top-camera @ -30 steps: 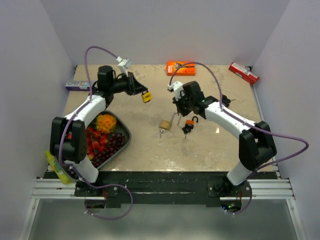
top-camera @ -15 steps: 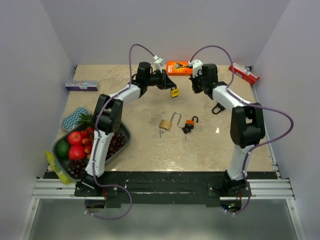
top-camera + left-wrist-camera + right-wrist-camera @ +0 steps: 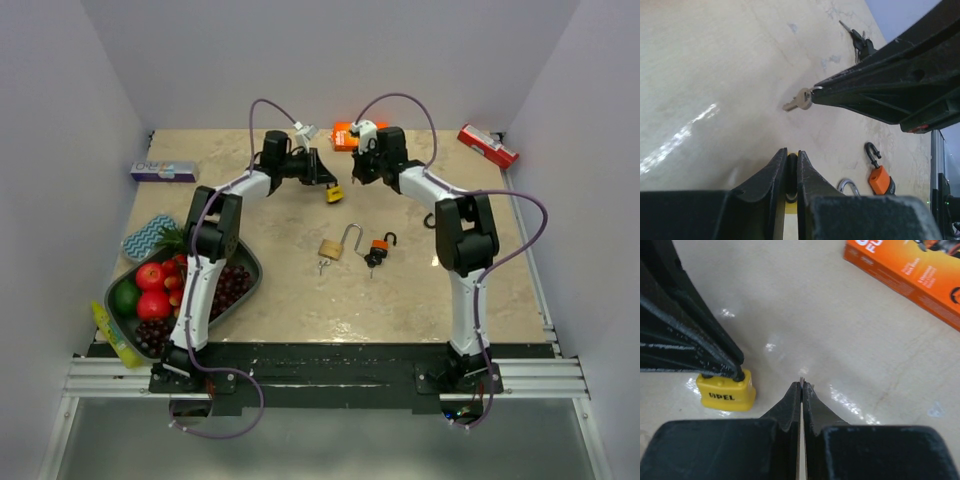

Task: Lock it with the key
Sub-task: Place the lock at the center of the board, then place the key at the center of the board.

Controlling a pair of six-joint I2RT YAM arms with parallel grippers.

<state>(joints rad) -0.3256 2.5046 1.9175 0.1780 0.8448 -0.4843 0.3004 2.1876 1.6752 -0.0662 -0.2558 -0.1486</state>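
The left claw (image 3: pixel 791 154) is nipped narrow on a yellow padlock (image 3: pixel 726 392) stamped "OPEL", close to the tabletop (image 3: pixel 280 290). Just right of it, the right claw (image 3: pixel 801 386) pinches a small silver key (image 3: pixel 799 99). An orange box (image 3: pixel 900 275), its lettering unreadable, lies behind. A brass padlock (image 3: pixel 330 249) and an orange padlock (image 3: pixel 380 245) lie nearer.

- An orange box (image 3: pixel 905 270) lies at the table's far edge.
- A red box (image 3: pixel 488 146) sits in the far right corner.
- A blue-and-white box (image 3: pixel 163 171) lies at the left edge.
- A teal striped cloth (image 3: pixel 147 236) touches a dark tray (image 3: pixel 256 268) holding red apples (image 3: pixel 150 276) and grapes (image 3: pixel 232 285).
- A yellow bottle (image 3: pixel 115 338) lies at the near left.
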